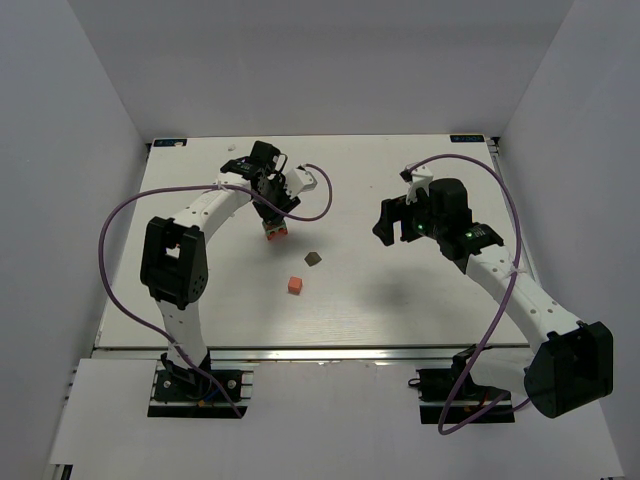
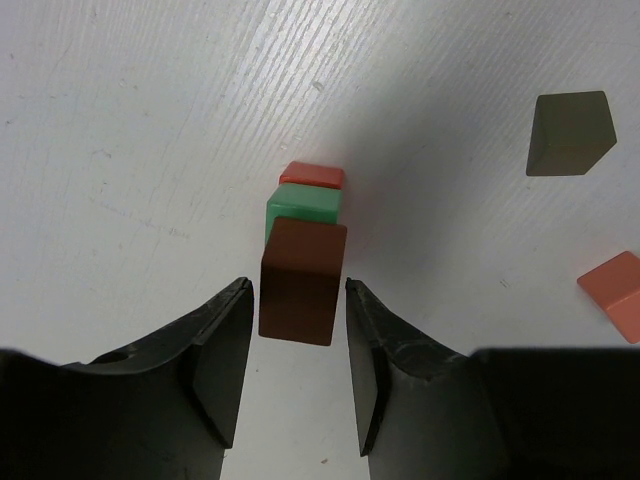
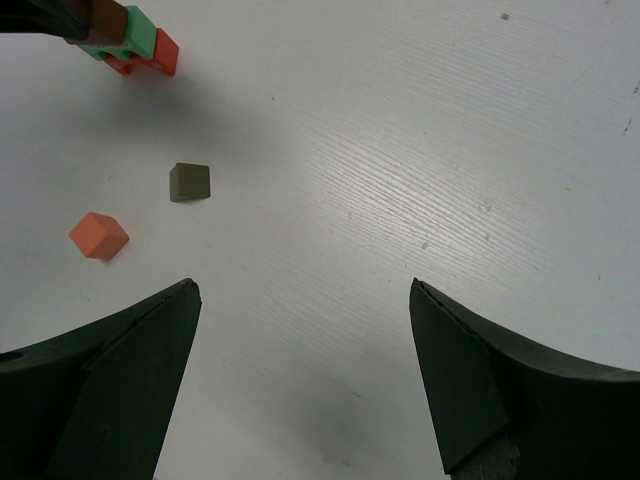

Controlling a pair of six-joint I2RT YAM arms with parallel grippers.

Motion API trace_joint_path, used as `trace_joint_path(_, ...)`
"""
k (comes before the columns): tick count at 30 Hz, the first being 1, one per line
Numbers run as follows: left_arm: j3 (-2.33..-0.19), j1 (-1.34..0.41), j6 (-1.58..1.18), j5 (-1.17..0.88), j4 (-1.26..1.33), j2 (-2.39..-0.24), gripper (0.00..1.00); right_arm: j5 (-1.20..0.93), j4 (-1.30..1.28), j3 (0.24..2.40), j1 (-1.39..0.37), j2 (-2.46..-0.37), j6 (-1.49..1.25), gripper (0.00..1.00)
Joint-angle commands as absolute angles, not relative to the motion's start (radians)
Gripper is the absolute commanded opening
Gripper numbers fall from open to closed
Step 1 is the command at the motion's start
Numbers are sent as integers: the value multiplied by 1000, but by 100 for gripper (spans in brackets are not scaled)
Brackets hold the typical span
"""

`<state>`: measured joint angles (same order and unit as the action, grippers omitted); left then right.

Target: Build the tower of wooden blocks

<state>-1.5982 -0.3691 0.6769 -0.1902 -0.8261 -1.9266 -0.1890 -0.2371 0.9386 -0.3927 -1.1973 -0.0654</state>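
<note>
1. Step in hand: seating the third piece. The tower (image 1: 275,231) stands on the white tabletop (image 1: 400,300), left of centre towards the far side, directly under the left claw (image 2: 297,290). From the bottom up it reads red piece (image 2: 312,175), green slab (image 2: 303,208), brown block (image 2: 300,270).
2. Left claw: it straddles the brown block with its jaws narrowly parted. A sliver of tabletop shows on each side of the block, so I judge it is not gripping.
3. Right claw (image 3: 302,290): spread wide and empty, over bare tabletop well apart from the tower.
4. Loose stock: a dark block (image 2: 570,132) and an orange cube (image 2: 615,290) lie near the tower on its near side, apart from each other.
5. Next move, in my judgement: the left claw needs to lift straight up without brushing the brown block. One loose piece then needs picking up and centring squarely on top.
6. Materials: the pieces are painted wood, matt, flat-faced and crisp-edged.
   - The brown block is about as tall as it is wide, and the green slab is thin.
   - The red piece appears notched in the right wrist view.
   - The tabletop carries a fine streaked grain.
   - The claw fingers are matt black.
</note>
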Motion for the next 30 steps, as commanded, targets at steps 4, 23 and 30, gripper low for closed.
trace_joint_path(4,-1624,-365,690,-187,-808,-1902,53,-192,-212,942,-391,-1181,-49,89)
trace_joint_path(23,-1614,-365,690,-172,-801,-1901,61,-192,-215,943,-390,-1184,-46,89)
trace_joint_path(30,-1592,-365,695,-153,-790,-1899,64,-189,-215,943,-390,-1181,-46,89)
